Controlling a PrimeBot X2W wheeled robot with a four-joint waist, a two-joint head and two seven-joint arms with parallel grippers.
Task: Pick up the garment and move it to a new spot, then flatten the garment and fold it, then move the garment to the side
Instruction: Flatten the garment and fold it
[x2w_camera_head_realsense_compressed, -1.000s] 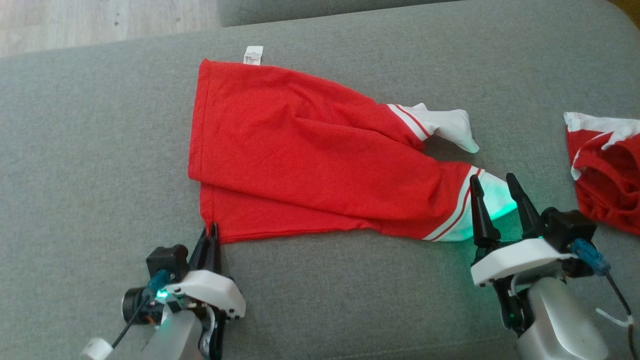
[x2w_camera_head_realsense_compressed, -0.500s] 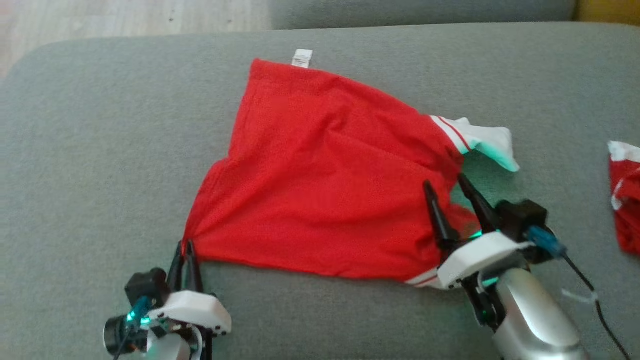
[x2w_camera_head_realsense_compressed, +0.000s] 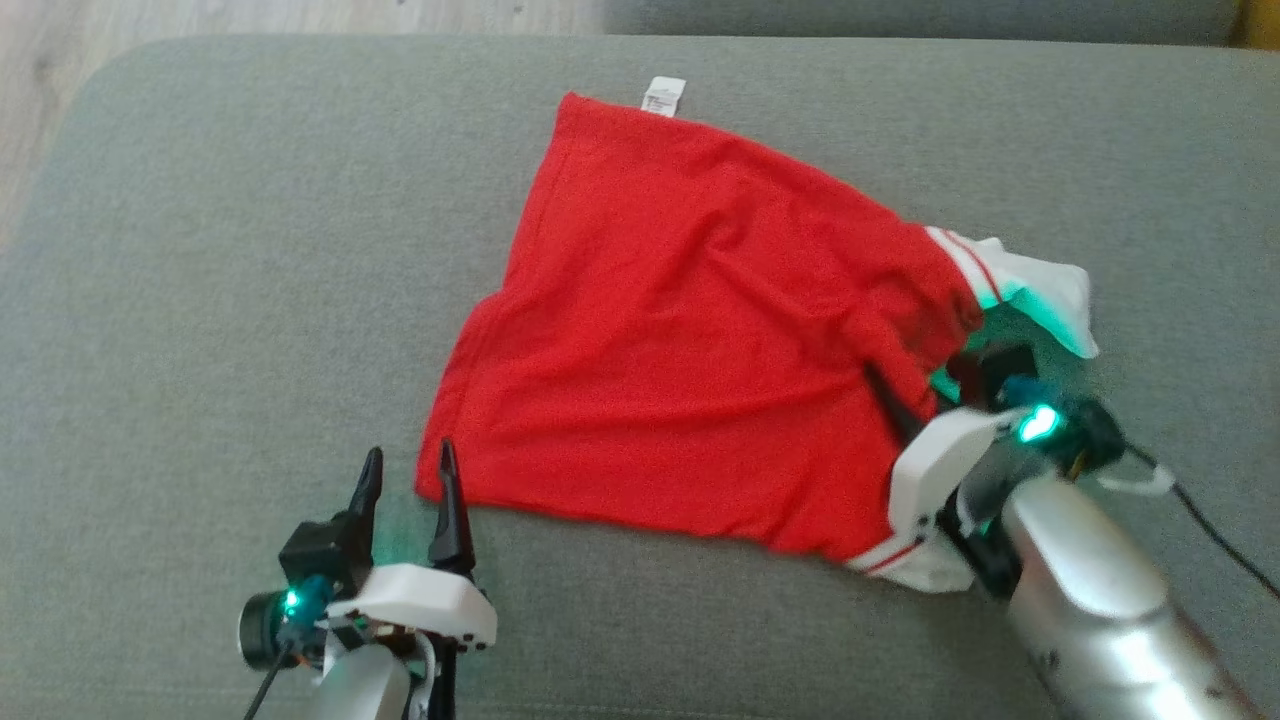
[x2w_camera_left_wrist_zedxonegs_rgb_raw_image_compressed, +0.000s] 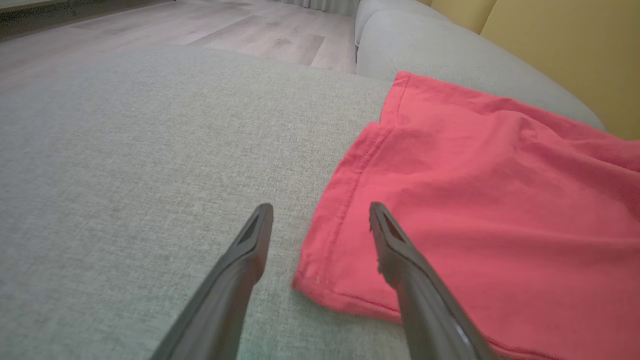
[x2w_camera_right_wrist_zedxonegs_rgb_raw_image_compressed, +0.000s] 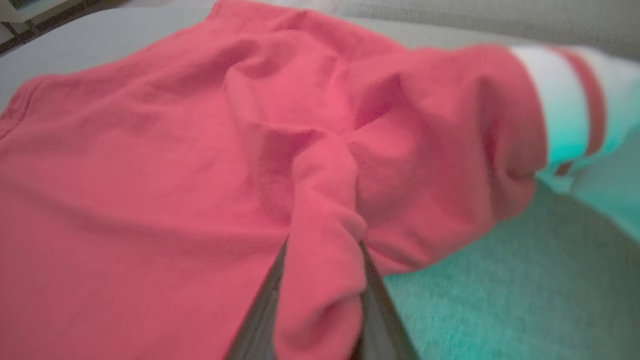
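the red garment (x2w_camera_head_realsense_compressed: 700, 330) lies spread on the grey sofa cushion (x2w_camera_head_realsense_compressed: 250, 250), nearer its right half. its white label (x2w_camera_head_realsense_compressed: 663, 95) points toward the far edge and a white striped cuff (x2w_camera_head_realsense_compressed: 1045, 290) is bunched at the right. this looks like the flattening step: the cloth is slack and crumpled, not yet smooth. the left gripper (x2w_camera_head_realsense_compressed: 408, 452) sits by the near edge with its fingers spread wide, one on either side of the garment's near-left corner, holding nothing. the right gripper (x2w_camera_right_wrist_zedxonegs_rgb_raw_image_compressed: 322, 245) has its fingers closed in on a raised ridge of red fabric near the cuff end, pinching it. the next move probably calls for the right arm to draw that end out toward the cushion's right edge so the wrinkles run out, with the left corner pinned or gripped again to give tension. the lower cuff (x2w_camera_head_realsense_compressed: 900, 560) lies tucked under the right wrist and may snag. wooden floor (x2w_camera_head_realsense_compressed: 300, 15) shows beyond the cushion's far-left corner.
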